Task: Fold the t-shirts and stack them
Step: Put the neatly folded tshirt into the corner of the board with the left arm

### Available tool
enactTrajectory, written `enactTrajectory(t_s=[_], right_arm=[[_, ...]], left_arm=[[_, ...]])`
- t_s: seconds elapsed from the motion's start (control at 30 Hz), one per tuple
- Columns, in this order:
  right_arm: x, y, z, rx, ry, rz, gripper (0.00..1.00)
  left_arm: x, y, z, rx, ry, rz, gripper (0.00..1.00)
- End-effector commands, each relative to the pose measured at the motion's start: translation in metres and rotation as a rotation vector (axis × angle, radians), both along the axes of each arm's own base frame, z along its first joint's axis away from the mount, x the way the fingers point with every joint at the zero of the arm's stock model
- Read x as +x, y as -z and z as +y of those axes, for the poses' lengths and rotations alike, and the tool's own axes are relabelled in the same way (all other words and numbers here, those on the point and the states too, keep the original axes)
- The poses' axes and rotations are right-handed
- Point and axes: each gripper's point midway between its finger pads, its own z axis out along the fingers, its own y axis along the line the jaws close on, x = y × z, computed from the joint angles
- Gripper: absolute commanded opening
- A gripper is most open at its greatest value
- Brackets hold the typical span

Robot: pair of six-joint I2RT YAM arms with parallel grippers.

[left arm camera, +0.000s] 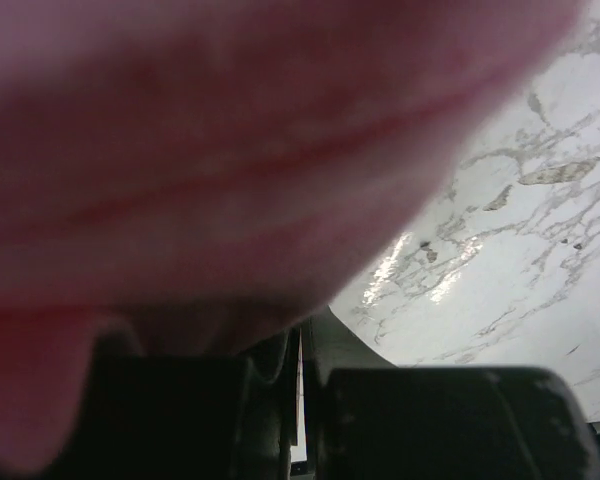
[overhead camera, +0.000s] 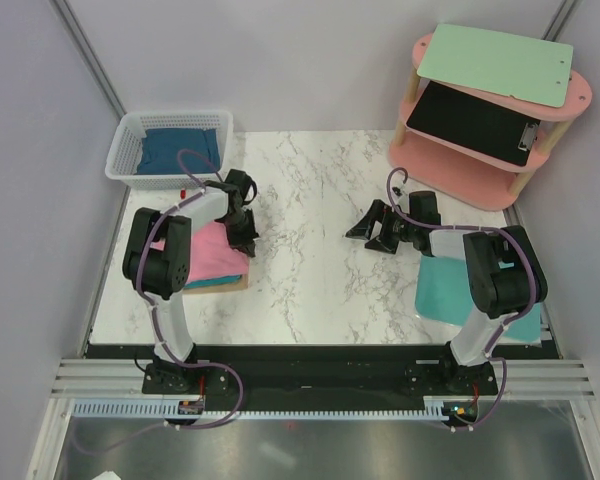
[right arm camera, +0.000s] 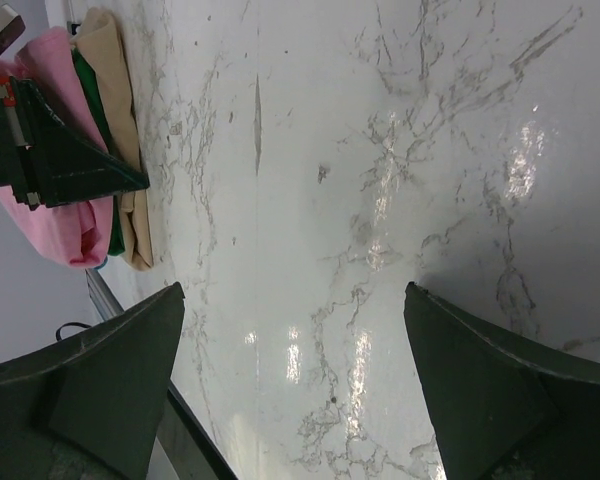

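Behind and to the left of the left jaws, a white basket holds the dark blue shirt. The left jaws look shut on nothing, against the right edge of the pink shirt, whose cloth bunches right over them where it lies on a green layer and a tan one. Across a bare stretch of the marble surface, the right jaws hang released and spread wide, gripping nothing. The teal shirt lies flat to their right, nearer the arm bases, and a pink shelf stands farther back.
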Motion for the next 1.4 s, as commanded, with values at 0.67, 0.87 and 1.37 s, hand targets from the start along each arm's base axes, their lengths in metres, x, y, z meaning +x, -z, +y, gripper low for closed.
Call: enactTrajectory(t_s=[0.67,0.87,1.37], right_arm=[[0.01,-0.016,-0.001,0.013,0.001,-0.06,0.98],[0.009,-0.015,0.0,0.02,0.001,-0.054,0.98],[0.01,-0.019,-0.004,-0.011,0.013,-0.075,0.98]], left_arm=[[-0.065,-0.026,0.207,0.493,-0.275,0.181,0.02],[-0.078,-0.033,0.225,0.523,-0.331,0.189,0.02],[-0.016,-0.133,0.149,0.284,-0.199,-0.339,0.98]])
